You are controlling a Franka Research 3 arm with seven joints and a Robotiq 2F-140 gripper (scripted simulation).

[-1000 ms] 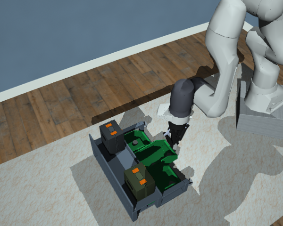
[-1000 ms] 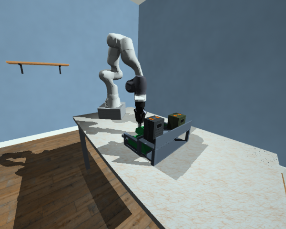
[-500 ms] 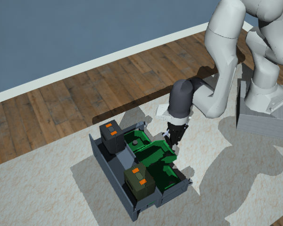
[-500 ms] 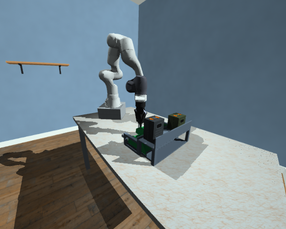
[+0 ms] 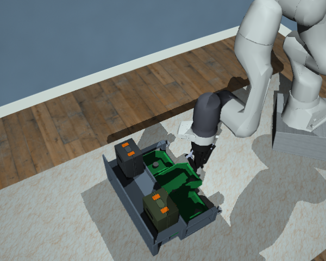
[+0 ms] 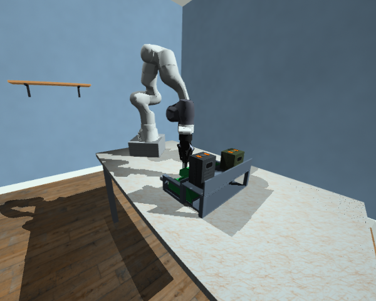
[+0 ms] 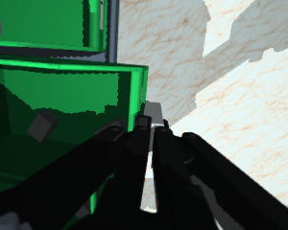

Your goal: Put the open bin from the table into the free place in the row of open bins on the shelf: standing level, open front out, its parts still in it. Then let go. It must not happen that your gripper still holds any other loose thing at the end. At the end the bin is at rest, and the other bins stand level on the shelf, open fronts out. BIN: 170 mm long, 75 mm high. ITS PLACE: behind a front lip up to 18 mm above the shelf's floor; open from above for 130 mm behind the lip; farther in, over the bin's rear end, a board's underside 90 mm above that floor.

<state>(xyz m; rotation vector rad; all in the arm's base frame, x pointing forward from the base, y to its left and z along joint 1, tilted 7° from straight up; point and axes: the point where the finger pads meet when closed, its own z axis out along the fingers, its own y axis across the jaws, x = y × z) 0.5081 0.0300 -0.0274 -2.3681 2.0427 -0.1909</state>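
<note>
The gripper (image 5: 198, 167) (image 6: 184, 165) (image 7: 152, 114) has its 2 fingers pressed together, nothing between them — just beside the front end of the middle green bin (image 5: 177, 176) (image 6: 183, 172) (image 7: 62, 96). That bin sits in the shelf (image 5: 201, 222) (image 6: 225, 190) (image 7: 113, 34), between 2 other green bins, its front raised above theirs. Dark parts (image 7: 42, 126) lie inside. On the shelf's rear part stand 2 cases: gray (image 5: 129, 158) (image 6: 202, 168) and olive (image 5: 161, 209) (image 6: 232, 158).

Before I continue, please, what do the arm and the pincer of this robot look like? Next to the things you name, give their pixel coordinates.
The arm (image 5: 257, 53) (image 6: 170, 69) is off-white, with smooth rounded segments and thin dark seam lines; near its end comes a dark grey rounded section. Beyond a whitish collar, the pincer (image 5: 197, 168) (image 6: 184, 164) (image 7: 152, 114) is black, with slim angular linkages. I see no cables.
</note>
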